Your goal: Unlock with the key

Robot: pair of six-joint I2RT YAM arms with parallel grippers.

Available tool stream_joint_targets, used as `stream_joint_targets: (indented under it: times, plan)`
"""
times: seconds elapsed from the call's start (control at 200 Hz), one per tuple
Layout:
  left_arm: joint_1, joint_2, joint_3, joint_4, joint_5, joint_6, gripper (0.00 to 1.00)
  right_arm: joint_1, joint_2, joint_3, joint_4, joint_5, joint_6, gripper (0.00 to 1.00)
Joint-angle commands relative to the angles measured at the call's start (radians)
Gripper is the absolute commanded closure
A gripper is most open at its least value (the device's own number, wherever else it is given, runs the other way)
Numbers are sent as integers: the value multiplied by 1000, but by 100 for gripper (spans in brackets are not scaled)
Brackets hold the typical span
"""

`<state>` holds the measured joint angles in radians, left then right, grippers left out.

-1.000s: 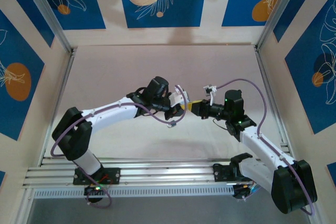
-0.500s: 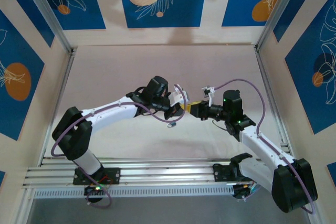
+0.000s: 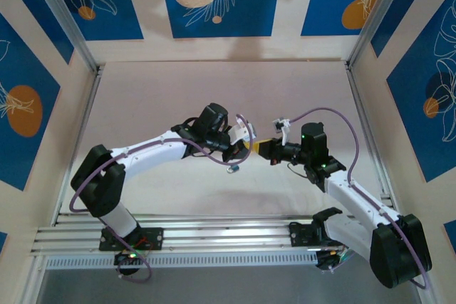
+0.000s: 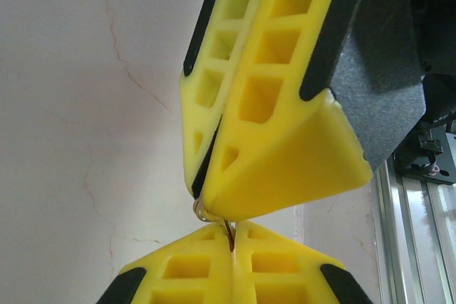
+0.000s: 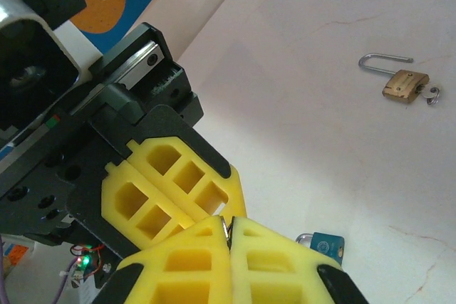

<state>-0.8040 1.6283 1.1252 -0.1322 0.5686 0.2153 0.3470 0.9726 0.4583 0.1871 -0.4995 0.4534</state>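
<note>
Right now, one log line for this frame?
left gripper: shut on thin metal piece | right gripper: shut on same piece, tip to tip | brass padlock: shackle open, on table | blue padlock: on table

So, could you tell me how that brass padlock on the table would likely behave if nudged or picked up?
The brass padlock lies flat, so it would probably slide rather than roll. Its shackle looks open, so it may swing when lifted. It seems solid metal: likely heavy for its size and smooth to grip.
</note>
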Motion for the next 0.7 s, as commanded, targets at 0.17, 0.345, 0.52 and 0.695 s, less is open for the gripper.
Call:
stream_joint_targets:
  times: [0.17, 0.345, 0.52, 0.695]
  plan:
    - [9, 18, 37, -3, 18, 3, 100, 31, -27, 38, -19, 26, -5, 100]
    - [8, 16, 36, -18, -5, 13, 95, 41, -47, 39, -36, 77, -9, 100]
    - [8, 0, 22, -58, -57, 50, 65, 40, -80, 30, -47, 145, -6, 100]
    - [9, -62, -50, -50, -170, 96, 46, 28, -103, 22, -50, 187, 4, 100]
